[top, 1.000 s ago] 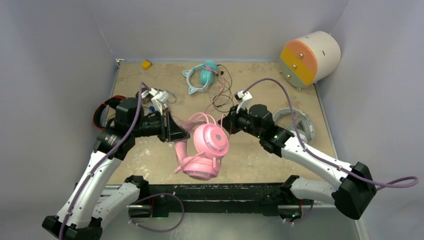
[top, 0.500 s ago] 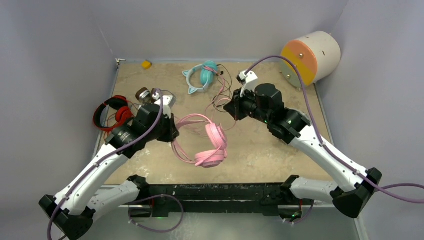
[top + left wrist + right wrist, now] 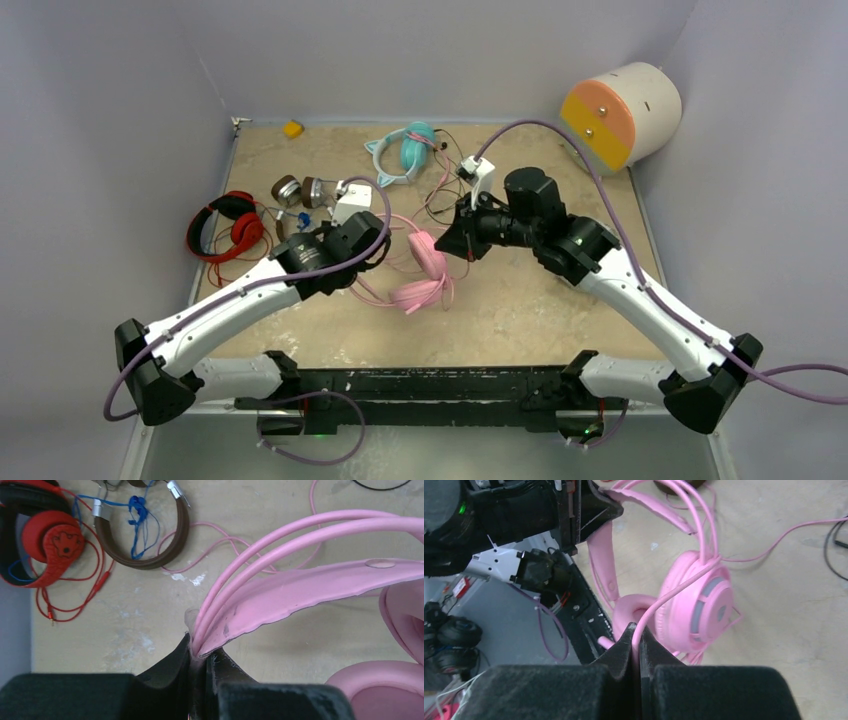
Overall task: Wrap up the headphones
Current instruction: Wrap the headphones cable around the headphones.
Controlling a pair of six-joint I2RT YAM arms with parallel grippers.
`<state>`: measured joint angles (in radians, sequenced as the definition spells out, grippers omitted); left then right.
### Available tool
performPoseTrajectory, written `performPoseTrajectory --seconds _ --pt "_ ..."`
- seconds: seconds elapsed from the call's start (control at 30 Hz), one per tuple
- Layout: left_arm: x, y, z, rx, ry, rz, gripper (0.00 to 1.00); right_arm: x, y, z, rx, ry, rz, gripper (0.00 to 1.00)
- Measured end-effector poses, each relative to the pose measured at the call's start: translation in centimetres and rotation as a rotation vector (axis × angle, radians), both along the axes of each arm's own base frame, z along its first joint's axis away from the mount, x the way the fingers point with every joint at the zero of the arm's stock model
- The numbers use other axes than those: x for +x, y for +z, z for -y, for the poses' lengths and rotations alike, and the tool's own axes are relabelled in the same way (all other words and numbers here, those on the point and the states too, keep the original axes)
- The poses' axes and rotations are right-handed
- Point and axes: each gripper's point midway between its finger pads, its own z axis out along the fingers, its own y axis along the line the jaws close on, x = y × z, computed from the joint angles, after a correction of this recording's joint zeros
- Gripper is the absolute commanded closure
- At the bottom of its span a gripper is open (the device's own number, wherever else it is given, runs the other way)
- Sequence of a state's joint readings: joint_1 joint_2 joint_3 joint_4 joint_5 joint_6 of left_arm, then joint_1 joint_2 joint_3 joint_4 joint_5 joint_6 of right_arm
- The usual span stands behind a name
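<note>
Jaws on the left gripper [image 3: 200,652] pinch the firm band [image 3: 310,587] of the pink headphones [image 3: 418,294], which look light and sit between both grippers, while jaws on the right gripper [image 3: 637,635] pinch the thin, floppy cord [image 3: 659,600], probably the best spot to pull gently.

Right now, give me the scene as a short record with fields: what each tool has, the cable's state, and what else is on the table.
left tool: shut on the headband of the pink headphones
right tool: shut on the pink cable
pink headphones: mid-table, between the two arms
pink cable: partly wrapped around the headphones; loops lie loose on the table
others: red headphones at left, brown headphones beside them, teal headphones at the far side
</note>
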<state>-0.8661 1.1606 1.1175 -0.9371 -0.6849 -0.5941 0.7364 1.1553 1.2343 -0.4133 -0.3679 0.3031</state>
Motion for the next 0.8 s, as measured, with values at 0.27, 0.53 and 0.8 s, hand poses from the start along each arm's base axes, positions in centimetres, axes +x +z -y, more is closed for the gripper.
performPoseTrajectory --seconds 0.27,0.53,0.8 --pt "0.4 1.2 -0.9 0.094 0.137 0.077 1.0 -1.1 -0.5 -2.3 0.105 0.08 -0.118 0.89" --pt "0.8 1.4 -1.0 0.035 0.29 0.118 1.0 -2.6 -1.6 -4.9 0.17 0.147 -0.207 0.74" --pt "2.7 1.9 -1.7 -0.093 0.364 0.118 1.0 -4.3 -3.2 -5.8 0.157 0.165 -0.237 0.68"
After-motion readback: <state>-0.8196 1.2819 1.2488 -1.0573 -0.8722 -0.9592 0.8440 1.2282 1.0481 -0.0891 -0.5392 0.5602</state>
